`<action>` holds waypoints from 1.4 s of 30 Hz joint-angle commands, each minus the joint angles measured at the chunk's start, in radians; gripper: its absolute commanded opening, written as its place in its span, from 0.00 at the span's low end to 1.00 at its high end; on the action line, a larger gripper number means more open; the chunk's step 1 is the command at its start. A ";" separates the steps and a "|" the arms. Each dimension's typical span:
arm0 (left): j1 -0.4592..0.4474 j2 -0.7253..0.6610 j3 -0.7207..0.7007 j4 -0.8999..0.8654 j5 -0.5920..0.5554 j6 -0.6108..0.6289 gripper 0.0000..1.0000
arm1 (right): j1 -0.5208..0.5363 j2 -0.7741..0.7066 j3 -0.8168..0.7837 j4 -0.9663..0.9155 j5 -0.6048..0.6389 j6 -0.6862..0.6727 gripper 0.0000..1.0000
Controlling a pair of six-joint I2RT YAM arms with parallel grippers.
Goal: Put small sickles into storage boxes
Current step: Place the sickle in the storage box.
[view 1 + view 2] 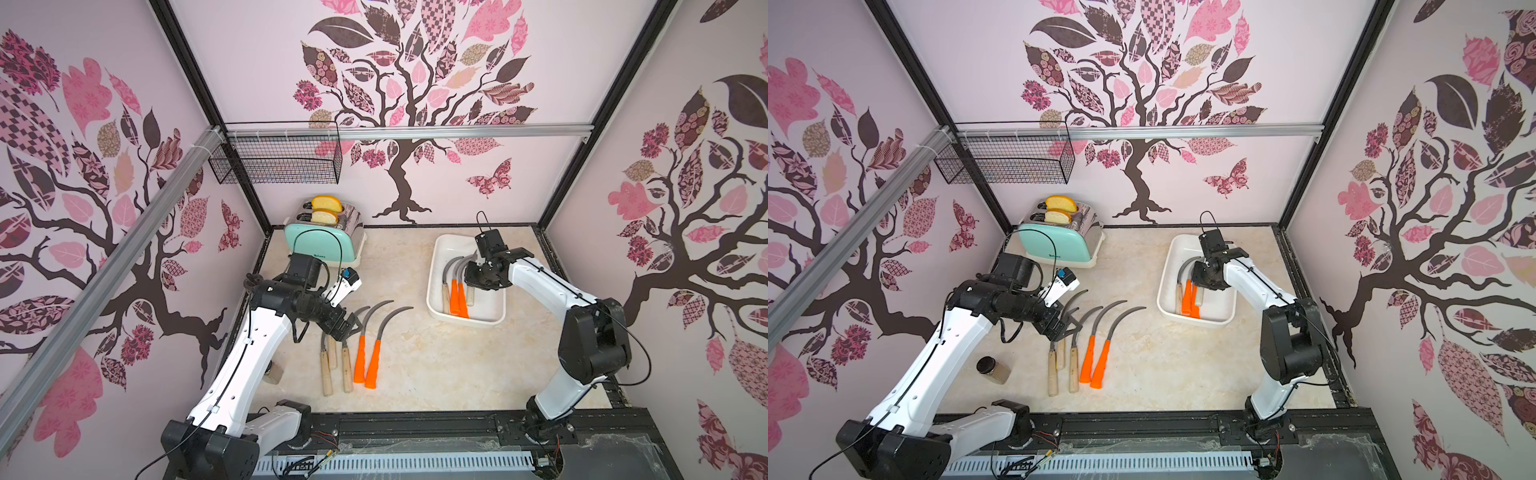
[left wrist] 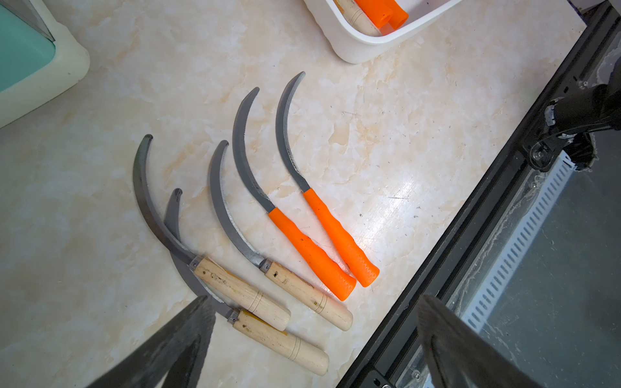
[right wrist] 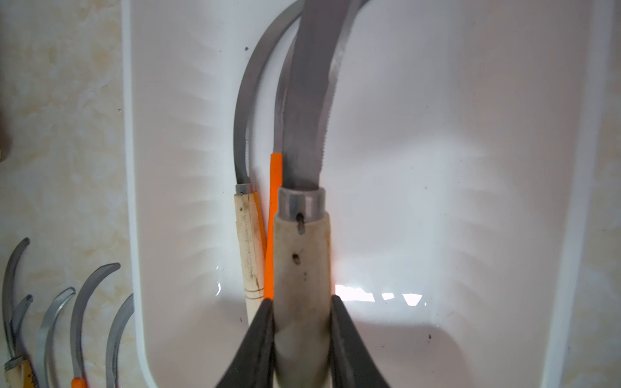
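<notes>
1. The right claw [image 3: 300, 302] is clamped on a wooden-handled sickle [image 3: 302, 248] just above the white tray [image 3: 470, 168].
2. Lower it flat beside the three tray sickles [image 3: 247, 235] before releasing.
3. The left claw [image 2: 314, 297], jaws apart, hovers over five loose sickles [image 2: 312, 248] on the worktop [image 2: 403, 134].

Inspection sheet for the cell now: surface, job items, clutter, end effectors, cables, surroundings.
Surface: tabletop, pale marble pattern, small dark specks.
Job's things: five sickles on it, three wooden-handled, two orange-handled; three more in the white tray.
Clutter: toaster with bread slices; jar; wire basket hung above.
End effectors: left end effector open above the wooden-handled blades; right end effector shut on a fourth sickle at the tray.
Cables: black loop at the left wrist; loose wires at the front edge.
Surroundings: tree-decal walls, aluminium rail.
</notes>
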 commanded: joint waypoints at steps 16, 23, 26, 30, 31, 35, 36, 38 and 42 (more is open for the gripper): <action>-0.004 0.004 -0.040 0.038 -0.008 0.012 0.98 | -0.010 0.184 0.075 -0.032 0.013 -0.059 0.08; -0.004 0.006 -0.036 0.059 -0.004 -0.010 0.98 | -0.010 0.204 0.060 -0.024 0.015 -0.062 0.11; -0.004 0.008 -0.026 0.066 -0.008 -0.012 0.98 | -0.010 0.206 0.056 -0.020 0.014 -0.063 0.13; -0.005 0.008 -0.027 0.075 -0.015 -0.016 0.98 | -0.009 0.209 0.058 -0.021 0.016 -0.065 0.20; -0.005 0.008 -0.031 0.079 -0.016 -0.015 0.98 | -0.010 0.210 0.058 -0.021 0.015 -0.066 0.22; -0.004 0.008 -0.043 0.088 -0.019 -0.021 0.98 | -0.008 0.215 0.060 -0.026 0.018 -0.071 0.28; -0.004 0.008 -0.044 0.088 -0.020 -0.023 0.98 | -0.010 0.216 0.060 -0.027 0.020 -0.072 0.29; -0.004 0.006 -0.047 0.093 -0.027 -0.026 0.98 | -0.010 0.216 0.060 -0.027 0.023 -0.073 0.32; -0.004 0.009 -0.045 0.092 -0.038 -0.023 0.98 | -0.009 0.223 0.063 -0.027 0.020 -0.074 0.34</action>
